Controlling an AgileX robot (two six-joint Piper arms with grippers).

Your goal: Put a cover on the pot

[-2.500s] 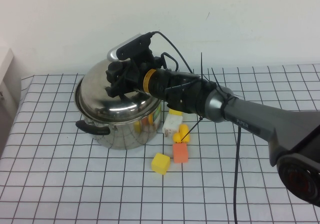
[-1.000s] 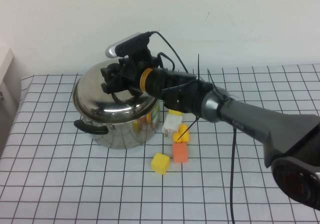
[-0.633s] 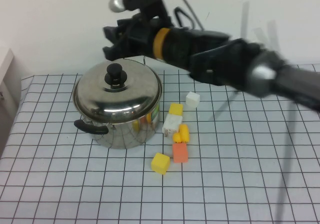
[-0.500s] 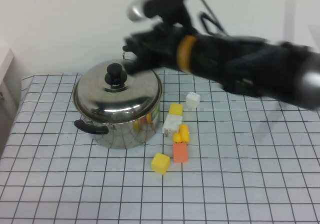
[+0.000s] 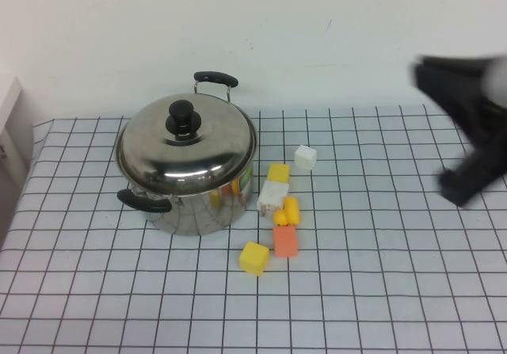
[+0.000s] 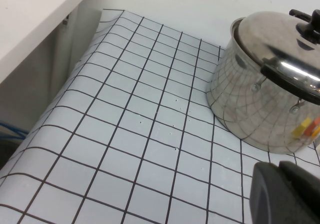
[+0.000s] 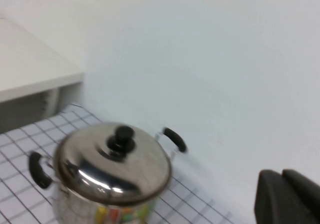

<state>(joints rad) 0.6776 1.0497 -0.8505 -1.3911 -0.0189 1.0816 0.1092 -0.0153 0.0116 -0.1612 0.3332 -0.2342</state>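
Observation:
The shiny steel pot (image 5: 198,207) with black loop handles stands at the table's back left. The domed steel lid (image 5: 187,150) with a black knob (image 5: 181,117) sits on it, closing it. My right arm (image 5: 469,132) is a dark blur at the far right, well clear of the pot. My right gripper (image 7: 286,196) is shut and empty, high above the table, with the covered pot (image 7: 75,199) far off. My left gripper (image 6: 282,191) is shut and empty, low over the table to the pot's (image 6: 250,108) left.
Loose blocks lie right of the pot: a white cube (image 5: 305,157), a yellow block (image 5: 278,172), a white block (image 5: 272,197), an orange block (image 5: 285,241) and a yellow cube (image 5: 254,257). A white shelf (image 6: 30,18) borders the table's left edge.
My right gripper set the lid level on the pot, let go of the knob, rose and swung away to the far right. The lid stays on the pot.

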